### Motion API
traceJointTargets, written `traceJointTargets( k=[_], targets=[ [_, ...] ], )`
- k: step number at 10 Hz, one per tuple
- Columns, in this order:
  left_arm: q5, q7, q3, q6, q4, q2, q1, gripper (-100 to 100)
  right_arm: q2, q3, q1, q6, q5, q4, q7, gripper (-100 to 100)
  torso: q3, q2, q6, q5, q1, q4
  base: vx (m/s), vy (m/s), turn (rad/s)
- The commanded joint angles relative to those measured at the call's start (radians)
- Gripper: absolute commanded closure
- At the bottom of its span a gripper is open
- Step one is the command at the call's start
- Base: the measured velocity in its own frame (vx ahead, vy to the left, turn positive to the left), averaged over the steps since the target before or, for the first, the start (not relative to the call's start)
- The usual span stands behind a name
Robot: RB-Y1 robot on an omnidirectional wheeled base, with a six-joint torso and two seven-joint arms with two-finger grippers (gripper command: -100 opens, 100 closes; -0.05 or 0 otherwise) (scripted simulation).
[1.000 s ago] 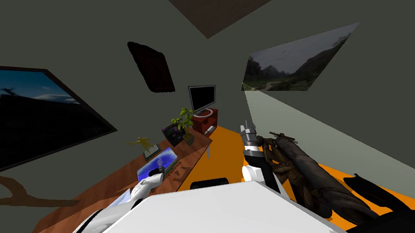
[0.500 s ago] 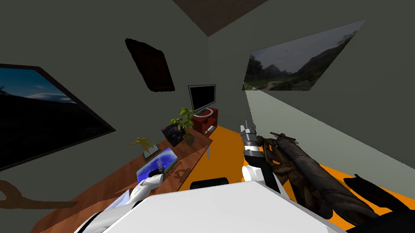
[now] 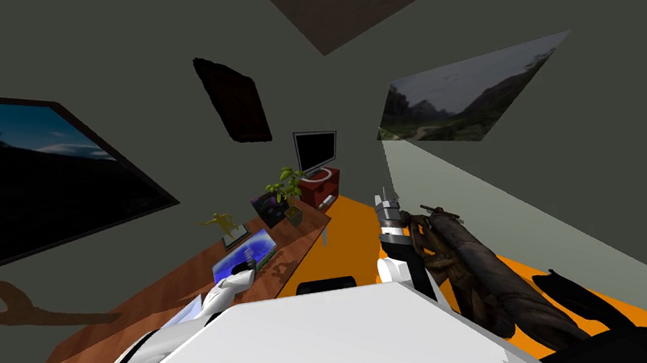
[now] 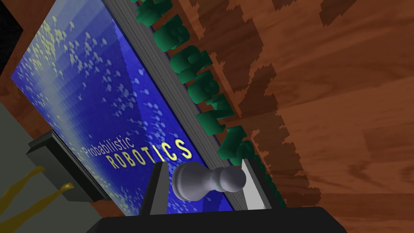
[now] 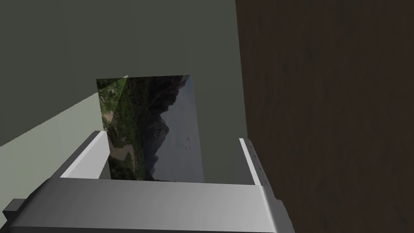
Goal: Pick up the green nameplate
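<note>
- claw on the left arm, the left claw, is narrowed onto a grey pawn. the pawn lies sideways between the two fingers, its round head against one finger and its wide foot close at the other.
- green nameplate is a row of raised dark green letters lying flat on the wooden counter. it stretches away ahead of the left claw. its nearest letters sit just beside the finger at the pawn's head, partly hidden behind that finger. the nameplate lies outside the claw's grip.
- a blue book titled "probabilistic robotics" lies flat beneath and ahead of the left claw. its grey page edge runs right along the nameplate; whether they touch, i cannot tell.
- a gold figure on a dark base stands past the book, off to the side of the claw's other finger.
- from the head, the left claw hangs low over the near end of the book, with the nameplate a thin green strip along the book's edge.
- the right claw is spread wide with nothing between its fingers. from the head, it is raised off the counter, well apart from the left claw.
</note>
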Motion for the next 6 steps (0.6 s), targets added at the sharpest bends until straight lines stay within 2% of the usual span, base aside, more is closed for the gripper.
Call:
traceJointTargets(
  k=[1, 3, 4, 5, 6],
  targets=[
    [0.006, 0.002, -0.001, 0.034, -0.015, 0.009, -0.011, 100, 0.000, 0.000, 0.000, 0.000, 0.000, 0.000, 0.000, 0, 0.000, 0.000, 0.000, 0.000, 0.000, 0.000, -0.115, -0.036, -0.036],
    [0.010, 0.002, -0.001, 0.052, -0.024, 0.015, -0.017, 100, 0.000, 0.000, 0.000, 0.000, 0.000, 0.000, 0.000, 0, 0.002, 0.003, 0.000, 0.000, -0.002, 0.000, -0.080, -0.039, -0.014],
    [0.016, 0.003, -0.002, 0.079, -0.038, 0.024, -0.028, 100, 0.000, 0.000, 0.000, 0.000, 0.000, 0.000, 0.000, 0, 0.001, 0.002, -0.001, 0.000, -0.001, 0.000, -0.069, -0.030, -0.024],
    [0.014, 0.001, -0.002, 0.060, -0.027, 0.019, -0.022, 100, 0.000, 0.000, 0.000, 0.000, 0.000, 0.000, 0.000, 0, 0.001, 0.002, 0.000, 0.000, -0.001, 0.001, -0.035, -0.014, -0.008],
    [0.015, 0.001, -0.002, 0.064, -0.027, 0.020, -0.024, 0, 0.000, 0.000, 0.000, 0.000, 0.000, 0.000, 0.000, 0, 0.000, 0.000, -0.001, 0.000, 0.000, 0.000, -0.006, -0.003, 0.002]
  ],
)
